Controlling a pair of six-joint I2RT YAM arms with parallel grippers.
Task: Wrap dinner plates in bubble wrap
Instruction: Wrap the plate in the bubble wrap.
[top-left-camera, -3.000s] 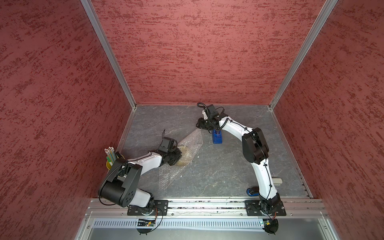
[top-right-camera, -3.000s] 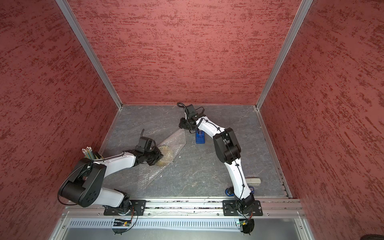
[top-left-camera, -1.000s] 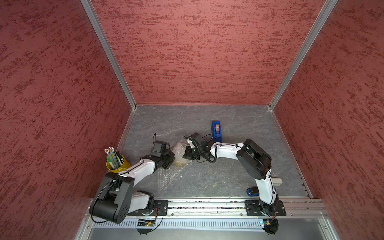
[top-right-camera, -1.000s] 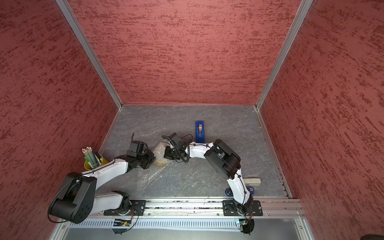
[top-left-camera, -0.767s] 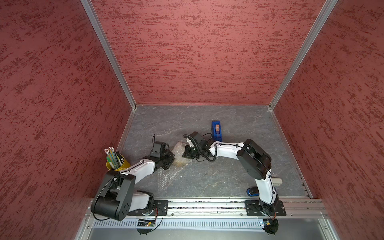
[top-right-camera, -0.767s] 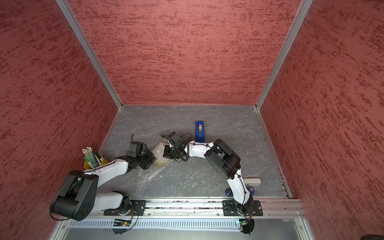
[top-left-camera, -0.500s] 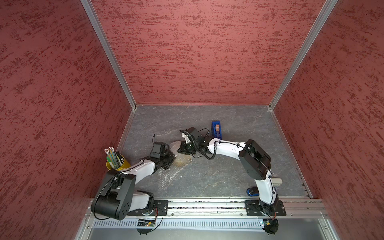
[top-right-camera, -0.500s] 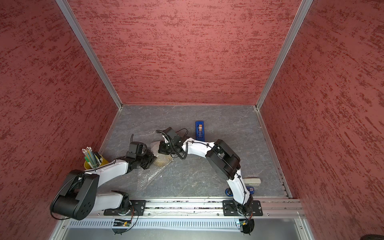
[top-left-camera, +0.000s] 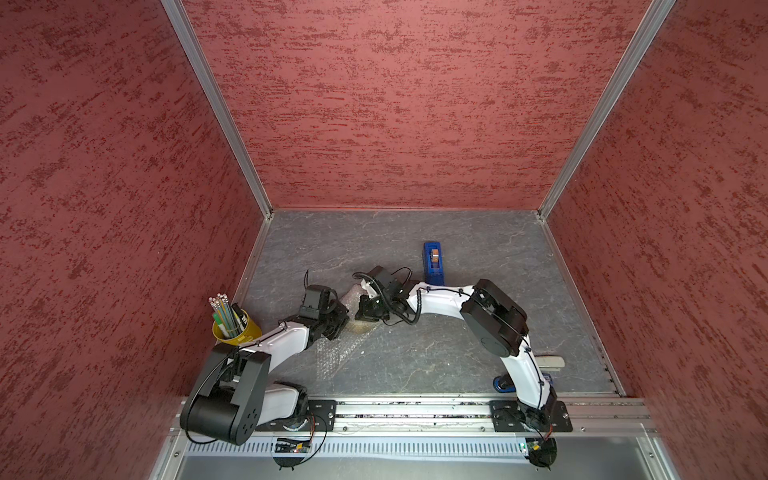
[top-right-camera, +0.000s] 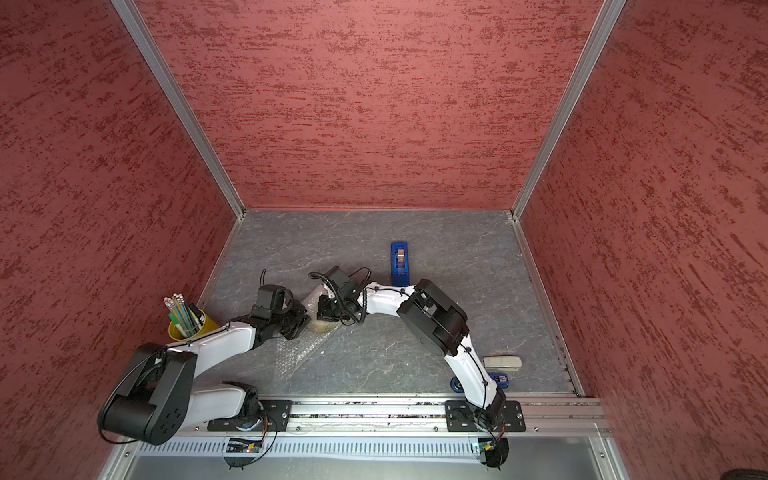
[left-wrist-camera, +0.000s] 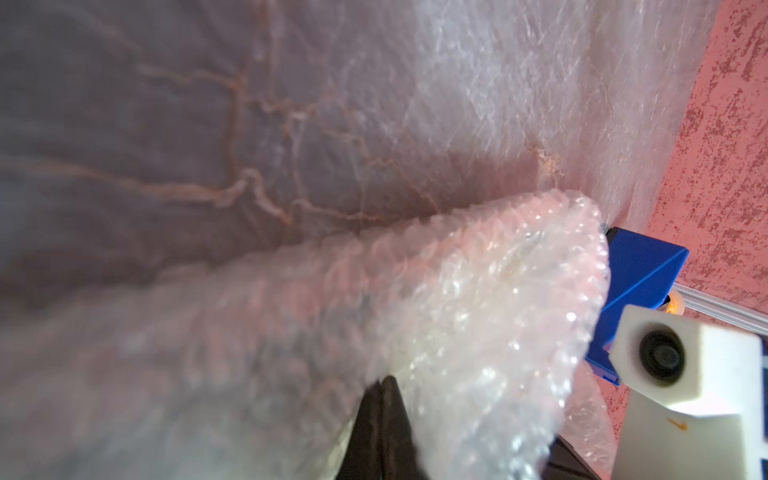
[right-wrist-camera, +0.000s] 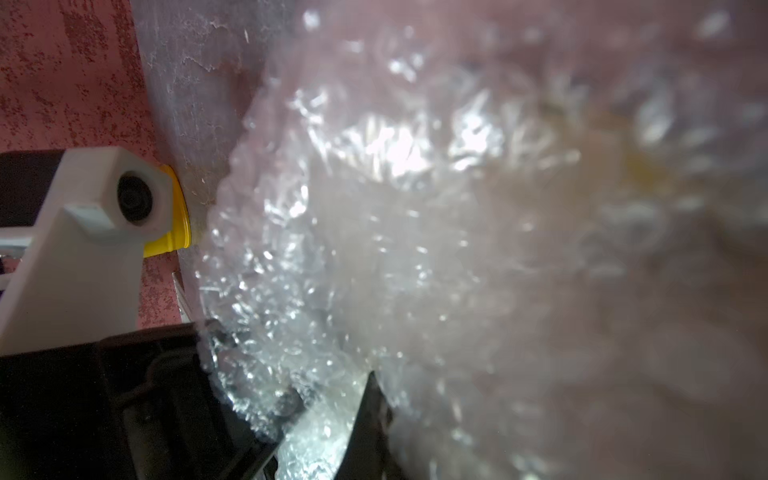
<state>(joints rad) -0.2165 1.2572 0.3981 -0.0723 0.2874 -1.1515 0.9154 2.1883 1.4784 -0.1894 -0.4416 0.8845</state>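
Note:
The bubble wrap (top-left-camera: 332, 358) (top-right-camera: 296, 353) lies left of centre on the grey floor, its far part folded up into a hump (top-left-camera: 353, 296). A yellowish patch of the dinner plate (top-left-camera: 365, 328) (top-right-camera: 323, 328) shows through it; the wrap and the two arms cover most of the plate. My left gripper (top-left-camera: 338, 323) (left-wrist-camera: 384, 390) is shut on the wrap (left-wrist-camera: 478, 299) at the left of the hump. My right gripper (top-left-camera: 368, 312) (right-wrist-camera: 370, 399) is shut on the folded wrap (right-wrist-camera: 374, 228) at the right, close to the left one. Through the wrap the plate (right-wrist-camera: 640, 174) shows as a yellow blur.
A blue tape dispenser (top-left-camera: 433, 258) (top-right-camera: 400, 257) (left-wrist-camera: 636, 282) stands behind the right arm. A yellow pencil cup (top-left-camera: 236, 328) (top-right-camera: 189, 326) (right-wrist-camera: 176, 224) stands by the left wall. A white stapler (top-right-camera: 503, 362) and a small blue item (top-right-camera: 500, 379) lie at the front right.
My right gripper has carried its fold of wrap left, closer to the left gripper, bunching the sheet over the plate. The left arm has hardly moved.

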